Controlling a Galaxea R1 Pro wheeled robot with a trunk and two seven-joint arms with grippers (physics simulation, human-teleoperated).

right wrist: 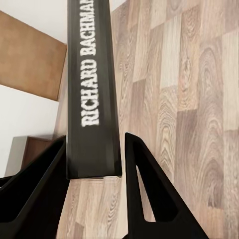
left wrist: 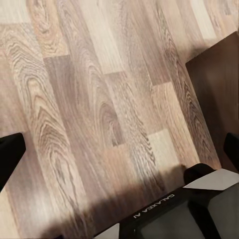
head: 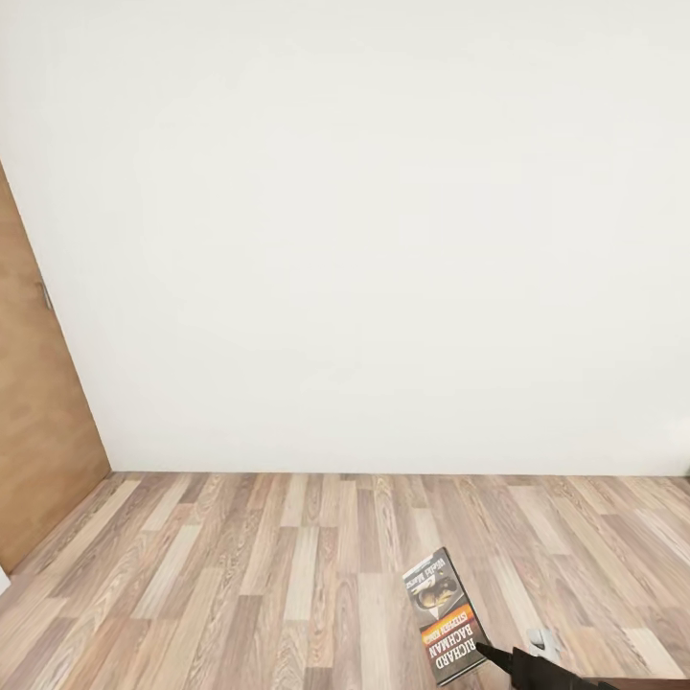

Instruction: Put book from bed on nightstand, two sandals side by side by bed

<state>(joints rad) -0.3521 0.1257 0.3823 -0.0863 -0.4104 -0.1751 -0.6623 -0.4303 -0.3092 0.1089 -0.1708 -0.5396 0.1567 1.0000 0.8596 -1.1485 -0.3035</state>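
Note:
The book (head: 443, 613), dark with an orange band and white "RICHARD BACHMAN" lettering, hangs above the wood floor at the lower right of the head view. My right gripper (head: 487, 654) is shut on its lower corner. In the right wrist view the book's spine (right wrist: 92, 74) runs between the two black fingers (right wrist: 144, 189) of the right gripper (right wrist: 94, 149). My left gripper (left wrist: 119, 149) is open over bare floor, with its fingers (left wrist: 10, 154) at opposite edges of the left wrist view and nothing between them.
A white wall (head: 364, 240) stands ahead and a tan wood panel (head: 38, 441) at the left. Plank floor (head: 240, 575) lies between. A dark brown furniture surface (left wrist: 216, 94) shows near the left gripper, above the robot's base (left wrist: 164, 214).

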